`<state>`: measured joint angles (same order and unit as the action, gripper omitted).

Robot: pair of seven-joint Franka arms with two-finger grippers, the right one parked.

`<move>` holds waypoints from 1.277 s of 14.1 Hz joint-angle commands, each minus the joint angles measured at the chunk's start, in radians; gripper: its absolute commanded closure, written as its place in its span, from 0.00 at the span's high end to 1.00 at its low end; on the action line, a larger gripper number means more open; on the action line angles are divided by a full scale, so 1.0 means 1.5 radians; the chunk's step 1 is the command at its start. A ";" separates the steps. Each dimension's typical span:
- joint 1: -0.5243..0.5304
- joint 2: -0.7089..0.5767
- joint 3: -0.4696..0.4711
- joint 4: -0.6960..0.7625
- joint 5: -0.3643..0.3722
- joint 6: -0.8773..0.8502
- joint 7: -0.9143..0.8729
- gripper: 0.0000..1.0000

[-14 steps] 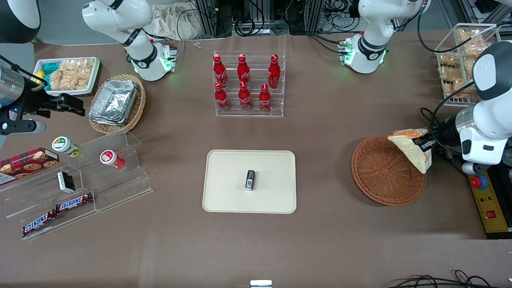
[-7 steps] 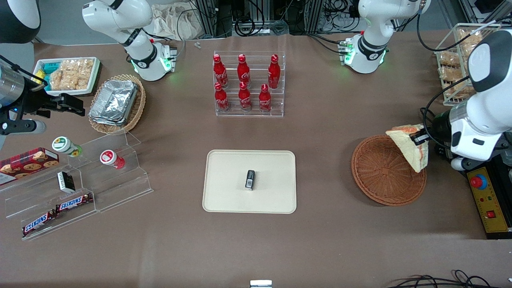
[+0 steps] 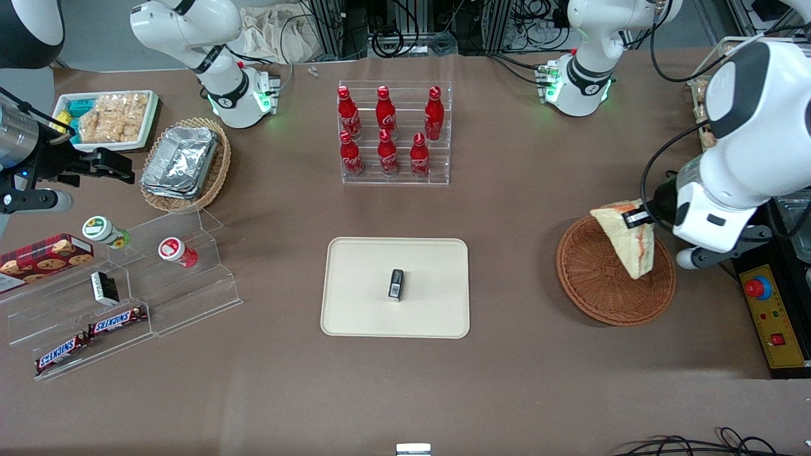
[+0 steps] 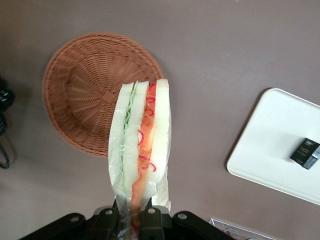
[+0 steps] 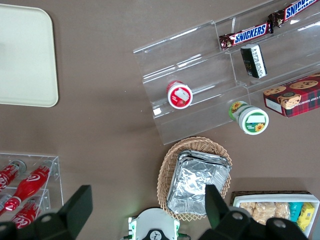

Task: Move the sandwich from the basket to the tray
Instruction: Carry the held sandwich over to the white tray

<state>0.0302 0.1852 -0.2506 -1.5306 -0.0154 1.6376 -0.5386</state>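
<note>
The left gripper [image 4: 131, 220] clamps the sandwich [image 3: 626, 244] (filling edge showing red and green) above the wicker basket [image 3: 595, 288], well apart from the tray [image 3: 355, 304].

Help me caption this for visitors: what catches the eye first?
The sandwich, lifted clear above the basket and pinched in the gripper at the working arm's end. Next, the tray mid-table, and the red bottles racked farther from the camera.
</note>
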 commanded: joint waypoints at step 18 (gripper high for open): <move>-0.227 0.294 -0.055 0.106 0.100 0.211 -0.017 0.03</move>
<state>-0.2769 0.5621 -0.3378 -1.4141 0.1103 1.9167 -0.5461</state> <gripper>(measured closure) 0.850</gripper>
